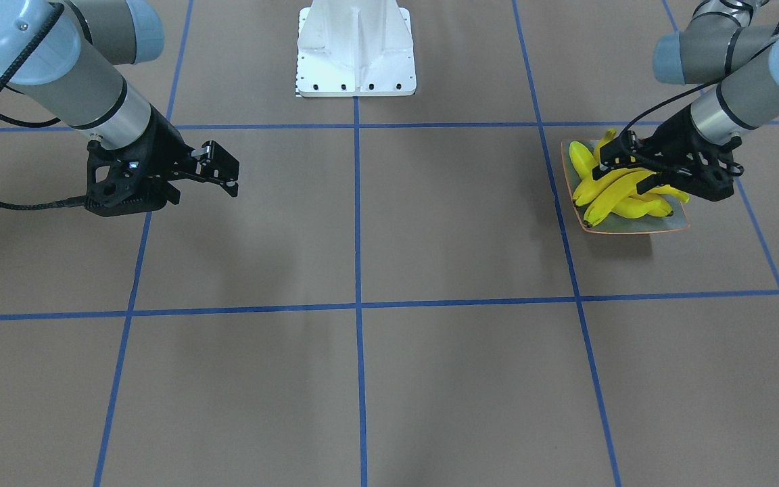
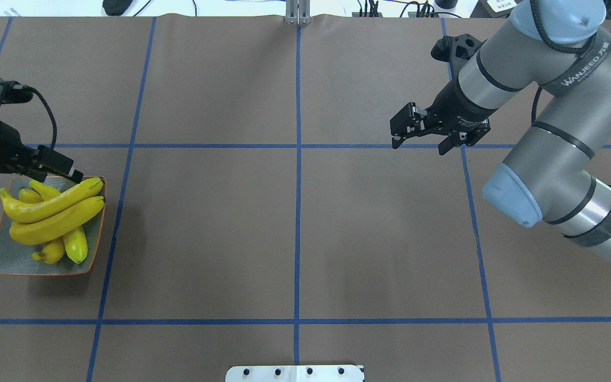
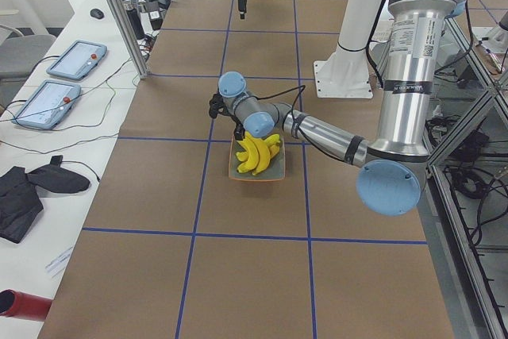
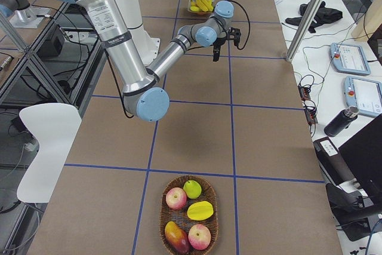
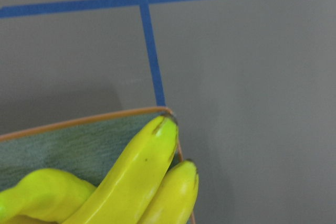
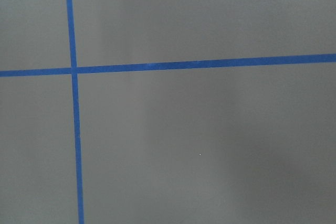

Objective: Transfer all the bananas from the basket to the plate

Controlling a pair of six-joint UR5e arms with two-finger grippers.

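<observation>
Overhead exterior view: the bananas (image 2: pixel 53 215) lie heaped on the plate (image 2: pixel 11 261), which sits on the brown table (image 2: pixel 204 239) at its far left side, just left of a blue tape line (image 2: pixel 117 212). Two long bananas lie crosswise on top of the heap, and shorter ones show under them, pointing toward the near edge of the plate. The tip of the top banana reaches the far right corner of the plate, right at the orange rim, as the left wrist view also shows.

The left gripper (image 2: pixel 75 176) hangs over the far edge of the plate, its tip just beside the end of the top banana. I cannot tell whether it touches the banana. It is seen edge-on, but its jaws stand wide open and it holds nothing.

The right gripper (image 2: pixel 394 137) hangs over bare table on the right side, well apart from the plate, near a crossing of tape lines. Its jaws stand wide open with nothing between them.

From the right end of the table the basket (image 4: pixel 162 210) shows at the near end, well apart from the plate. It holds fruit (image 4: pixel 188 210), red, green and yellow pieces, and no banana shows among them.
</observation>
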